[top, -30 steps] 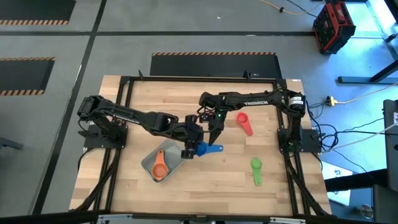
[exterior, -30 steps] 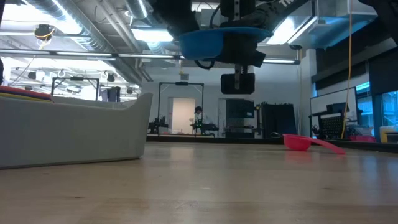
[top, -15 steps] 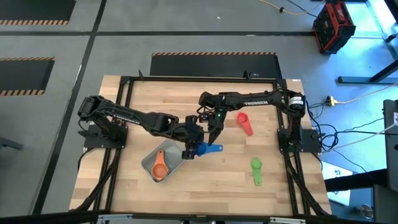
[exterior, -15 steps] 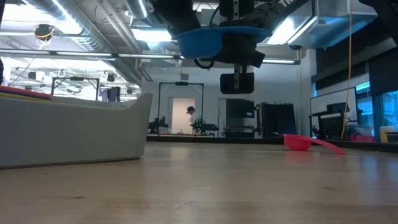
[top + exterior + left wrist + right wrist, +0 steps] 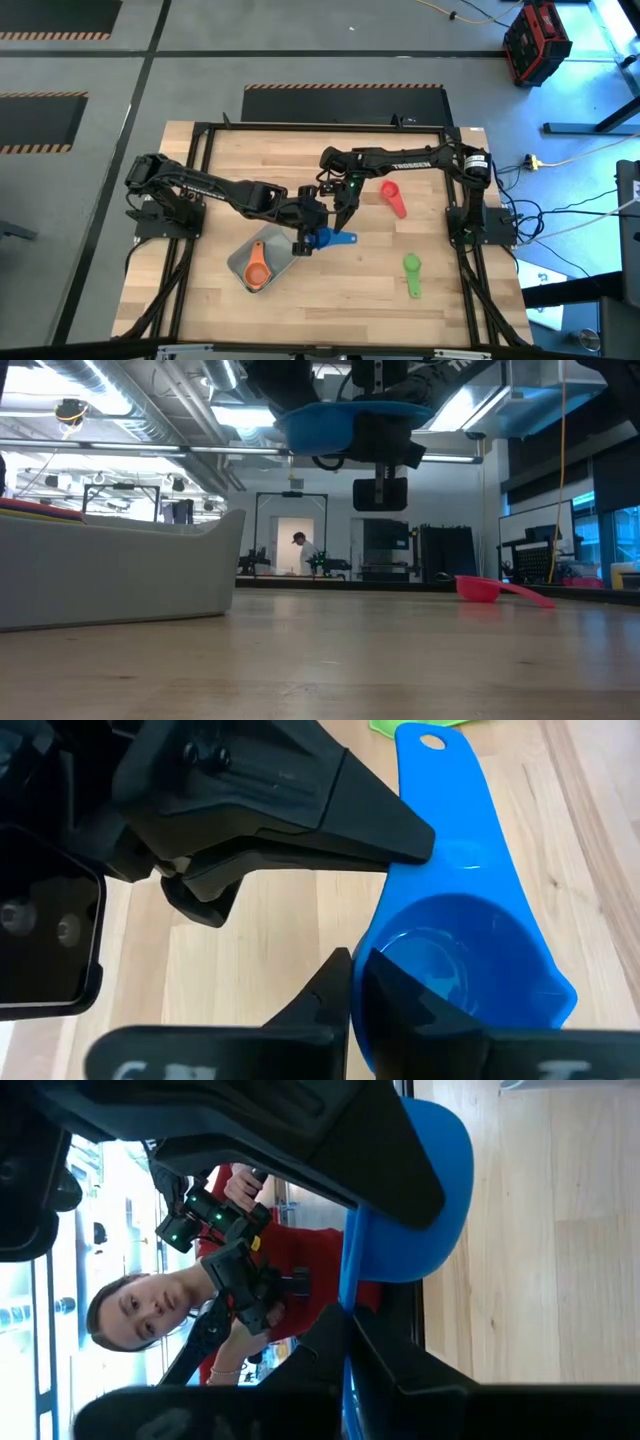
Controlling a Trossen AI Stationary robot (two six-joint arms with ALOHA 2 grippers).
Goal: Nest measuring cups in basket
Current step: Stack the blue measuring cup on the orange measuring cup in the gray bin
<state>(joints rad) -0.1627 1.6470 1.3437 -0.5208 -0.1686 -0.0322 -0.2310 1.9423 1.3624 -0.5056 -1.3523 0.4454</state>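
Observation:
A blue measuring cup (image 5: 325,240) hangs above the table's middle, its handle toward the right, with both grippers shut on it. My left gripper (image 5: 308,240) reaches in from the left to the bowl (image 5: 470,950). My right gripper (image 5: 340,222) comes from the far right to the handle. The pale basket (image 5: 240,262) rests on the table just left of the cup, with an orange cup (image 5: 257,272) lying in it. A pink-red cup (image 5: 393,197) and a green cup (image 5: 412,272) lie on the wood to the right. My left gripper pinches the bowl's wall at the rim (image 5: 362,982), one finger inside the bowl and one outside. The fingers slant down from the table's left. The cup is lifted clear (image 5: 345,422), mouth up. My right gripper pinches the flat handle close to the bowl (image 5: 440,855) between its two fingers. They come nearly level from the far side and lie across the handle (image 5: 345,1350).
The basket's wall (image 5: 120,575) stands at the left in the low view, the pink-red cup (image 5: 490,590) at the right, with bare wood between. A person in red (image 5: 250,1280) is beyond the table.
In the low view the blue cup's bowl has shifted a little toward the table's left. Both arms have kept their places.

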